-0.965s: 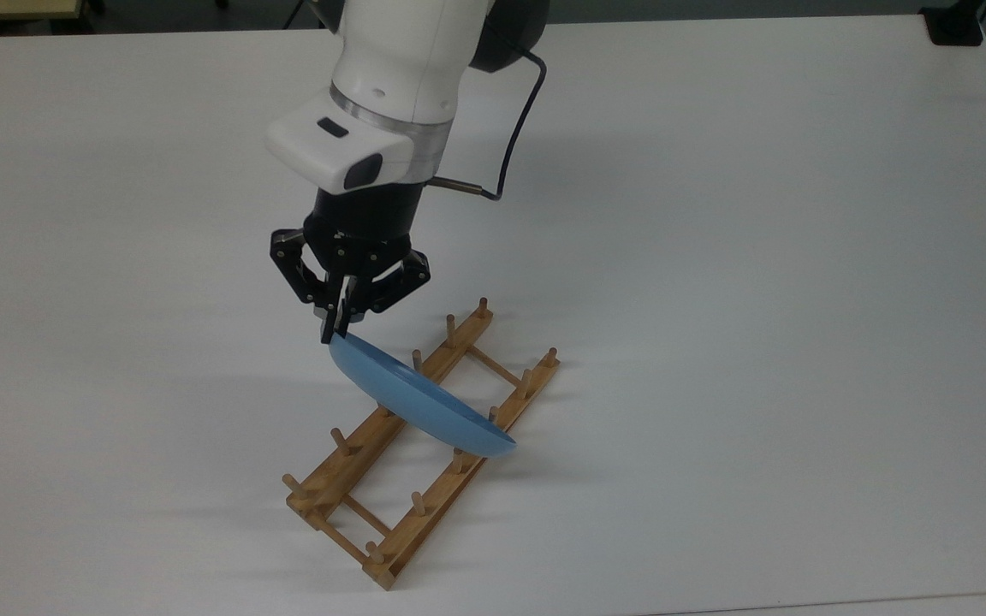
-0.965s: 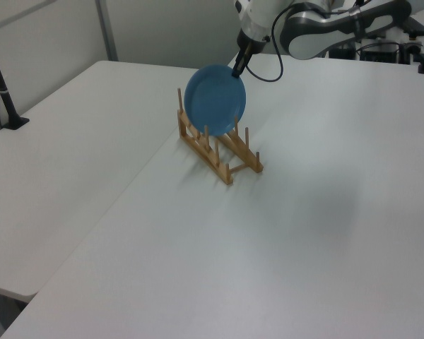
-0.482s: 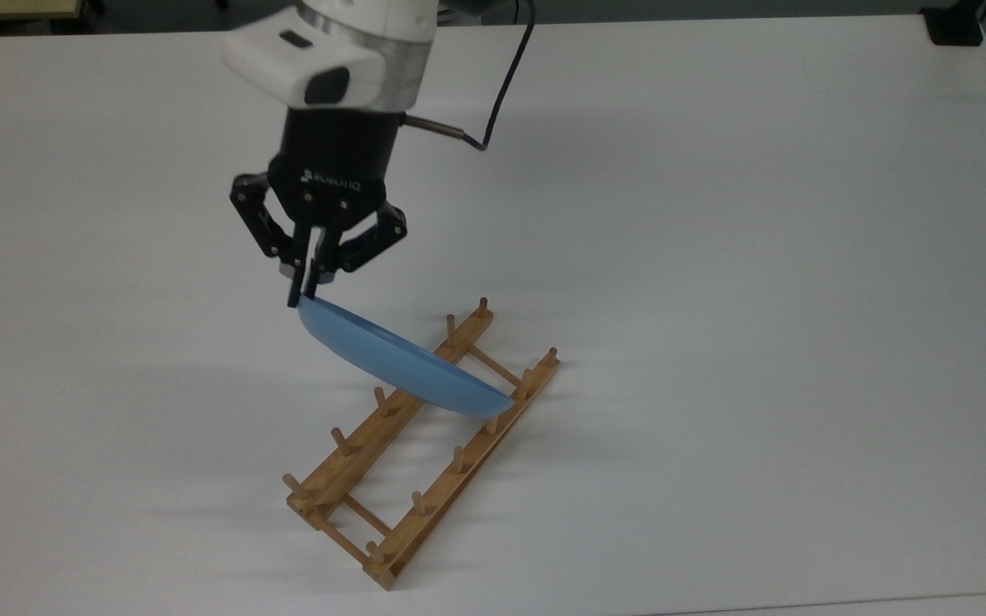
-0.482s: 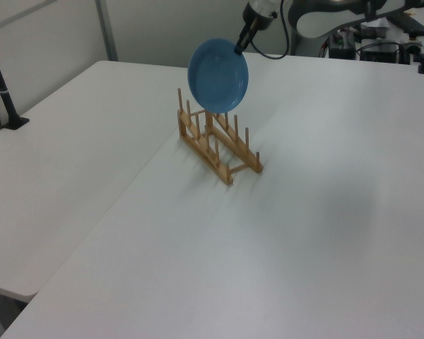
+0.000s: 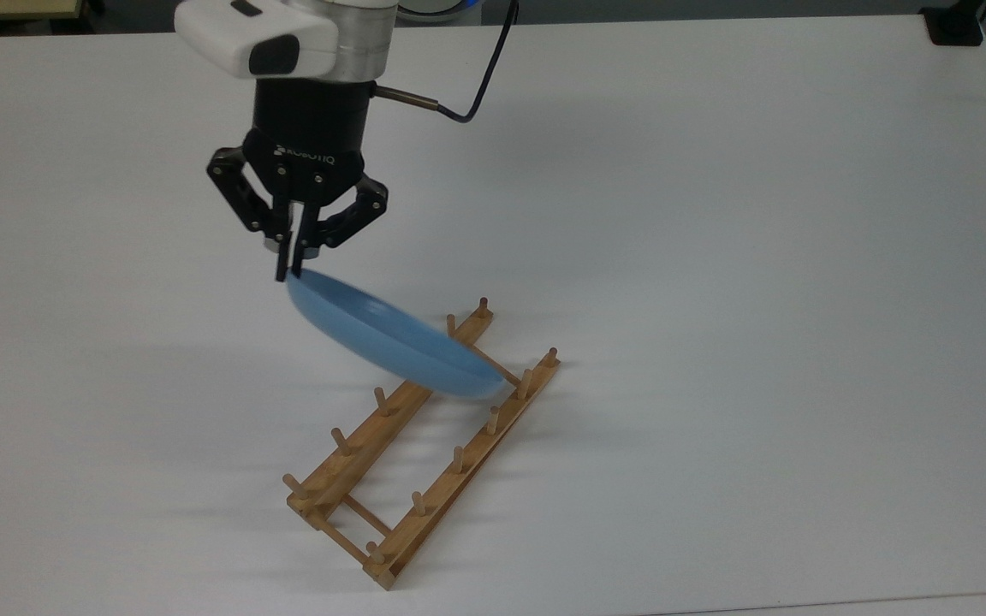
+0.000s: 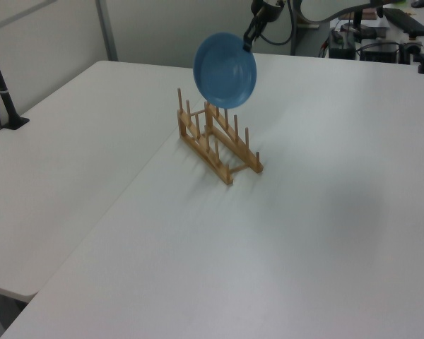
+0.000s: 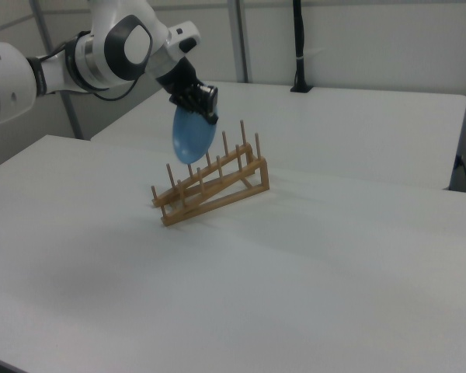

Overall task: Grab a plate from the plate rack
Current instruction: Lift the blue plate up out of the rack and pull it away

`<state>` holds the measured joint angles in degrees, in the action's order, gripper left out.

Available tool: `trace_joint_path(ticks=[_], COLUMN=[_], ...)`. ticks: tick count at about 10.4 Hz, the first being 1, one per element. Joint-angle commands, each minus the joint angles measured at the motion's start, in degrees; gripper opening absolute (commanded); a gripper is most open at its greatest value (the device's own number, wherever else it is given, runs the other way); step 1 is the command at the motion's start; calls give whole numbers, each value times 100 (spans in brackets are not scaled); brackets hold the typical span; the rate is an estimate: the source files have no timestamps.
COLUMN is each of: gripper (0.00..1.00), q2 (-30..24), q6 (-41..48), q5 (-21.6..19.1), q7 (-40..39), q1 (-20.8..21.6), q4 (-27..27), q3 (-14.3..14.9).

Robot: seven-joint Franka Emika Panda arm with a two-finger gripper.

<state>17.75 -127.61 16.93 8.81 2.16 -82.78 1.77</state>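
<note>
The hand (image 5: 291,265) pinches the light-blue plate (image 5: 390,346) by its upper rim, just above the plate rack (image 5: 424,445); lift straight up until its lower edge clears the pegs, avoiding swing.

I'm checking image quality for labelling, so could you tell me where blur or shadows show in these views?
Top view: the plate is smeared by motion blur, the plate rack is crisp, and soft shadows lie on the table. Left view: the rack throws a faint shadow. Right view: the claw looks dark against the wall.
</note>
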Motion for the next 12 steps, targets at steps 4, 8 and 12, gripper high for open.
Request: trace_joint_path(ticks=[4,8,12], gripper=[0,0,0], q2=[-368,-333,271], q6=[2682,3251,3260], q5=[-1499,-1412,-1420], q7=[-2282,-3857,-4379], q1=[82,512,759], q4=[-247,-1116,-1443], q3=[-28,-28,-28])
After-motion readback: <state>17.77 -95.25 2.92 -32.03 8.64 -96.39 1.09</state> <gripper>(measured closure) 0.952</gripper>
